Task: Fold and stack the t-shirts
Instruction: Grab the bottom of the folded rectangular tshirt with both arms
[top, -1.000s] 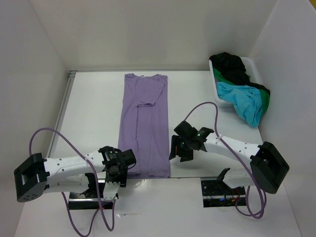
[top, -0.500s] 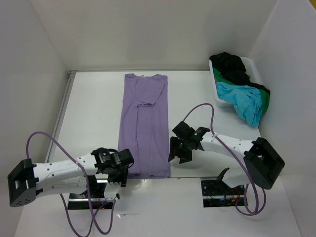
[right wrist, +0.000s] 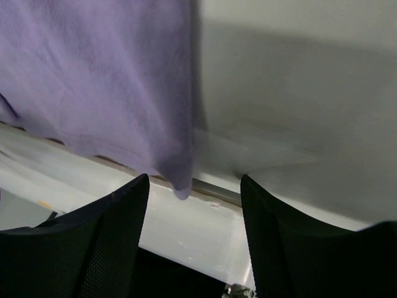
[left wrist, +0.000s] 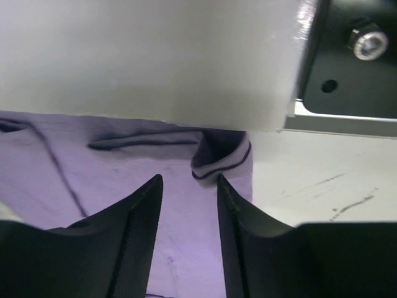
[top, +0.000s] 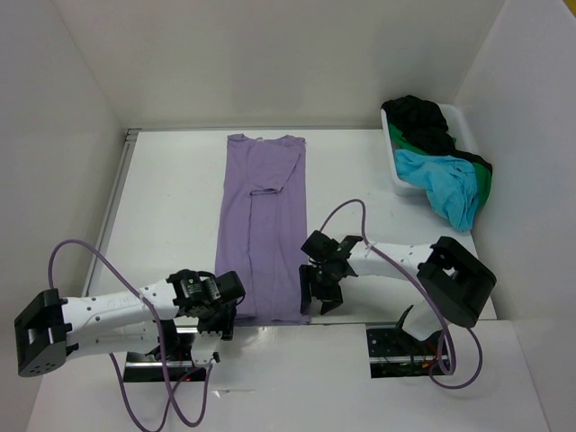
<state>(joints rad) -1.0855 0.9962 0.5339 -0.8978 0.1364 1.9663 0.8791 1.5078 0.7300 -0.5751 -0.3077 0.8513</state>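
Lavender t-shirt [top: 263, 225] is laid flat on the worktop [top: 171, 207], near hem lying between the two grippers. Left gripper [top: 223, 310] is seen open, nothing clamped, a hem fold just ahead of its fingertips [left wrist: 139, 211]; right gripper [top: 317, 292] is also open, hem corner framed between its fingers [right wrist: 105, 248]. Other t-shirts [top: 441, 184] are heaped in the bin [top: 396, 171], well beyond the right gripper.

four shirts: lavender shirt [top: 263, 225], turquoise shirt [top: 443, 186], green shirt [top: 484, 185], black shirt [top: 423, 117]. one white bin [top: 393, 160], one table [top: 171, 198]. two robot arms: left arm [top: 117, 310], right arm [top: 396, 260].
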